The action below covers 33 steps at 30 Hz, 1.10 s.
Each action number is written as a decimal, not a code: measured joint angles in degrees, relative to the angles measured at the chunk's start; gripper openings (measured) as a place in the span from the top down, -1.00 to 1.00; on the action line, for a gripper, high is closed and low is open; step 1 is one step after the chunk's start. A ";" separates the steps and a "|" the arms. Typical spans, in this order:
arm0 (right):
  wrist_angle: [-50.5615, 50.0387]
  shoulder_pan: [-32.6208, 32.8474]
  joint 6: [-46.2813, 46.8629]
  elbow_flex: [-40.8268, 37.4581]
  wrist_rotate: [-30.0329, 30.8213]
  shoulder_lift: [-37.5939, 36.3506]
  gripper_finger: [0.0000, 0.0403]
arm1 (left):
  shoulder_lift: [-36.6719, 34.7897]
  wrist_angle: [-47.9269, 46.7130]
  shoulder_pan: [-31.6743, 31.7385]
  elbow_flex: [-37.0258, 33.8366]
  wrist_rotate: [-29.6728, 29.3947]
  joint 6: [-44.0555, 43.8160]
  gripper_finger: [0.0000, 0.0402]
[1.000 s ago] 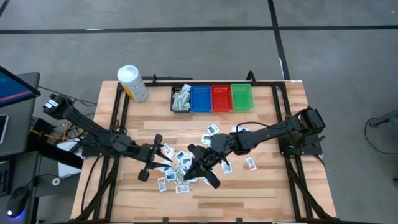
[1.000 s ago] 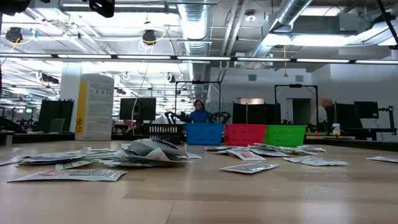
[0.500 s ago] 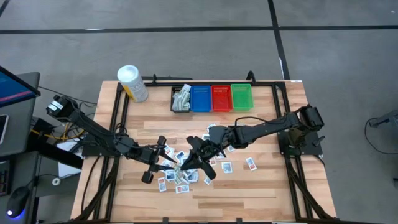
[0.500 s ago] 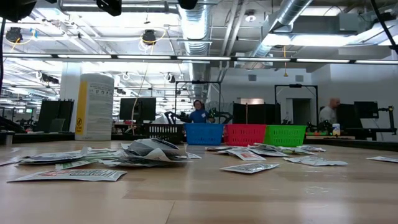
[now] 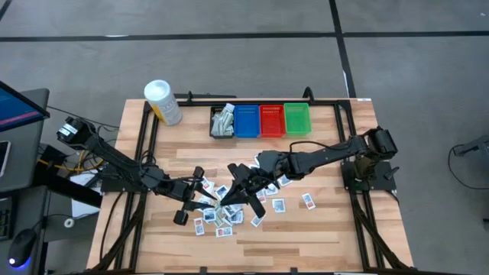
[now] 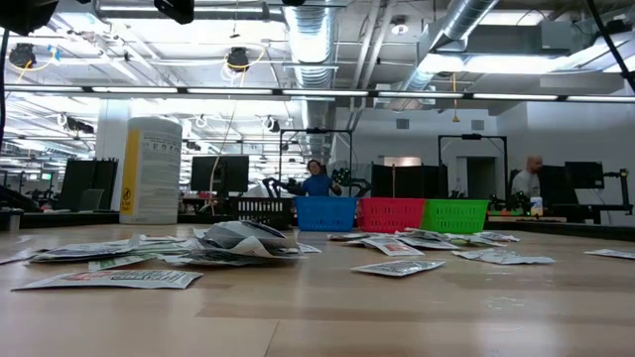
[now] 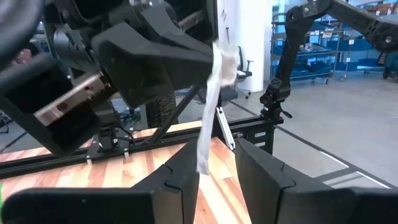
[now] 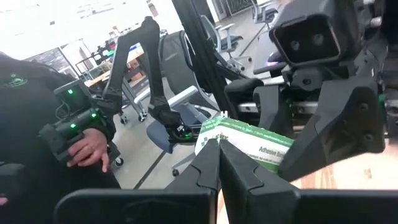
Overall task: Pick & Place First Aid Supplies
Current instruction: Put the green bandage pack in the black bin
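Jaws of the right gripper (image 8: 219,146) are pressed together on the edge of one first aid packet (image 8: 249,138), a flat white sachet with a green printed band. The left gripper (image 7: 214,165) faces it with its jaws apart, and the packet's free lower end hangs into the gap between them, not yet pinched.

The packet looks very light and thin. Seen edge-on from the left wrist it curves and droops a little, so I judge it limp rather than stiff, with a smooth wrapper that could slide out of a shallow pinch. It is unlikely to break, but it may fold or flutter. The best hold seems to be well in from the free edge, across the flat faces and opposite the right gripper's pinch, so both grips do not crowd one corner.

Both arms reach high across the table and meet in front of the black bin (image 5: 222,122), well apart from it towards the near edge. The left arm comes in from the bin's left side and the right arm from its right, wrists nearly level and fingers pointing at each other. The held packet is lifted off the wood well above the loose packets (image 5: 279,205) scattered there. A few packets already lie inside the black bin. The table-height camera does not show the grippers.
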 joint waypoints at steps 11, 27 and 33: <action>-0.81 0.03 -0.08 0.00 1.62 0.00 1.00 | 0.00 1.31 -0.02 0.00 -3.17 -3.13 0.96; -0.93 0.93 -2.09 0.00 8.97 0.02 0.29 | -0.02 -0.39 0.00 -0.02 -3.49 -5.13 0.97; -0.90 1.56 -2.09 0.00 9.16 0.02 -0.12 | -0.02 -4.13 -0.03 -0.02 -4.06 -11.46 0.97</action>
